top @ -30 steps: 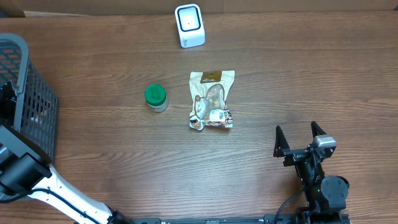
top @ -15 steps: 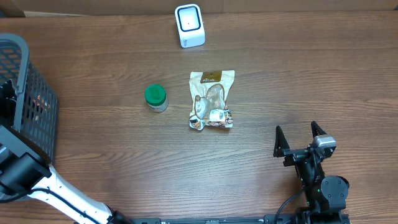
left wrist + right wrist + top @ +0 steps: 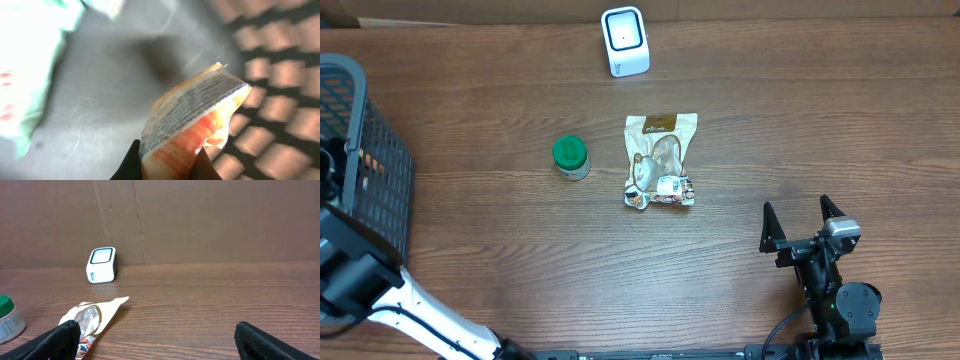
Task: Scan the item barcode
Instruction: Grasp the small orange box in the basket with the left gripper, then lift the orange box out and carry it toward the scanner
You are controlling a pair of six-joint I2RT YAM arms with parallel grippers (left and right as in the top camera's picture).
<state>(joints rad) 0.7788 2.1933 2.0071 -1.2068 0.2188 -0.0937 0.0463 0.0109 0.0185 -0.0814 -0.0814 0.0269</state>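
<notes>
Basket [image 3: 382, 190] of dark mesh stands at the 9 o'clock edge of the counter [image 3: 520, 270], and the left arm [image 3: 420, 315] reaches into it from about 7 o'clock. In the left wrist view we see the left gripper [image 3: 167, 167] clamped tight on an orange packet [image 3: 195, 112]. Its two dark fingers [image 3: 129, 165] press the packet's lower end from either side, while the rest of it slants up toward 1 o'clock. A pale panel of fine print runs along the packet's upper face, but the view is blurred and we cannot tell whether a barcode is among it. Behind the packet lie the basket's grey floor and, toward 3 o'clock, its mesh wall. A teal and white package [image 3: 30, 65] fills the 9 o'clock side of that view. Out on the counter, the white scanner [image 3: 625, 41] stands at 12 o'clock near the far edge, well apart from the basket. Near the middle a snack bag [image 3: 660, 160] lies flat, with a green-lidded jar [image 3: 570, 157] upright just beside it at its 9 o'clock, the two not touching. The right gripper [image 3: 803, 225] sits at about 4 o'clock, jaws spread wide and holding nothing, pointing toward 12 o'clock. Its own camera looks across the wood at the scanner, the bag and a brown cardboard wall [image 3: 200, 220].
</notes>
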